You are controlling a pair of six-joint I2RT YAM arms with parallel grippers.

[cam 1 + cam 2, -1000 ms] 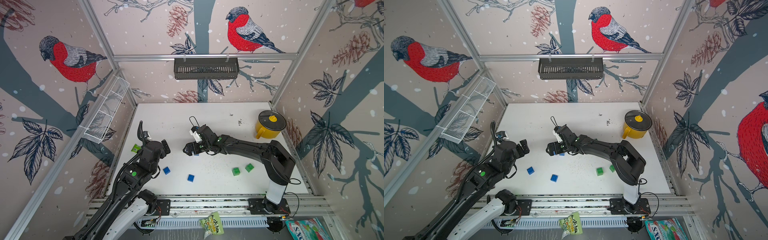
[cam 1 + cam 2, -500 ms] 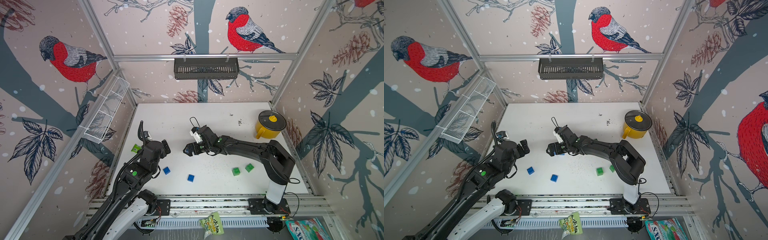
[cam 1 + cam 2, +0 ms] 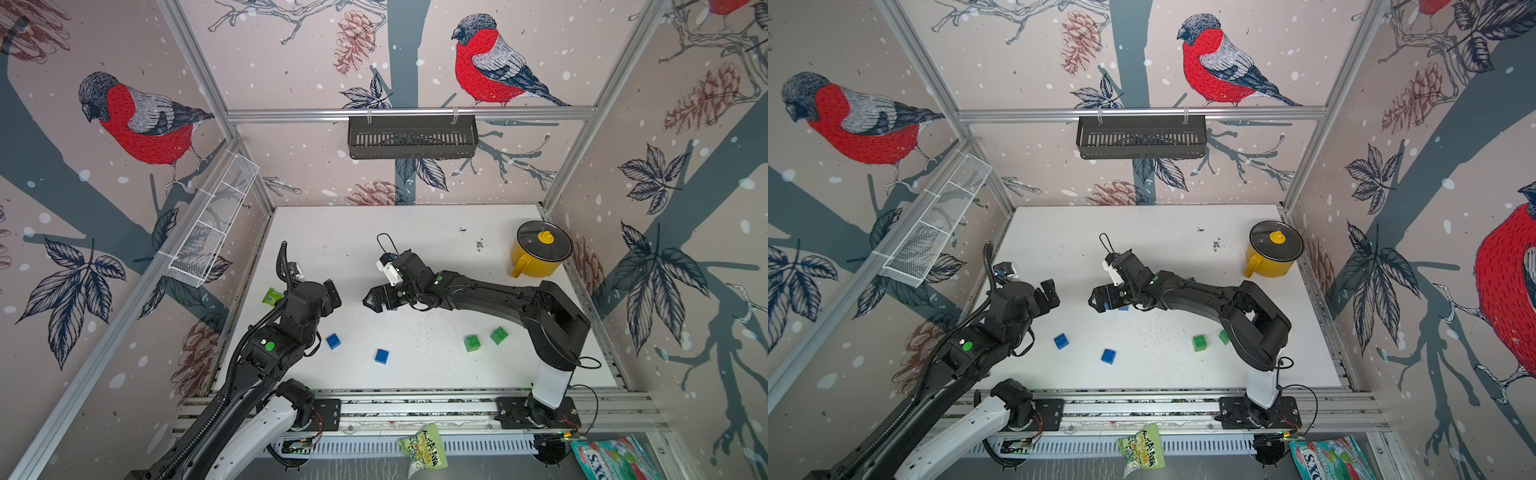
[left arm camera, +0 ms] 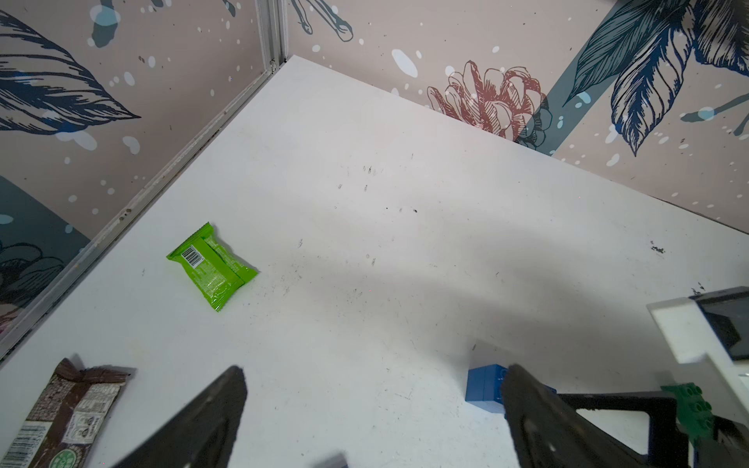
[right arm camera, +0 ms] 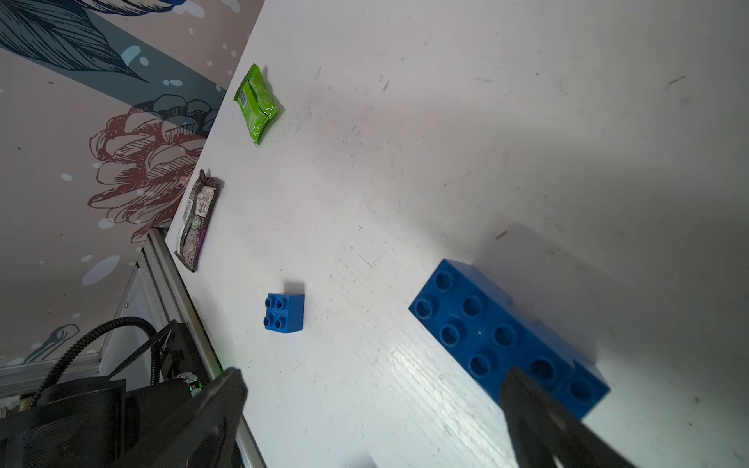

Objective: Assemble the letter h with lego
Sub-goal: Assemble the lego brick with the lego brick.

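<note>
My right gripper [image 3: 374,301] is open low over the middle of the table, nothing between its fingers. A long blue lego piece [image 5: 502,336] lies flat, studs up, just beyond one fingertip [image 5: 527,409]; in a top view only a blue edge [image 3: 1113,308] shows under the gripper. My left gripper [image 3: 333,297] is open and empty a short way left of it. Two small blue lego bricks [image 3: 333,340] [image 3: 381,356] lie nearer the front. Two green bricks [image 3: 472,343] [image 3: 498,335] lie front right. A green studded brick [image 4: 691,407] shows behind the right gripper.
A flat light-green packet [image 3: 272,296] and a brown snack bar [image 5: 196,219] lie by the left wall. A yellow lidded pot [image 3: 540,253] stands back right. A black basket [image 3: 411,137] hangs on the back wall, a white wire basket [image 3: 212,224] on the left.
</note>
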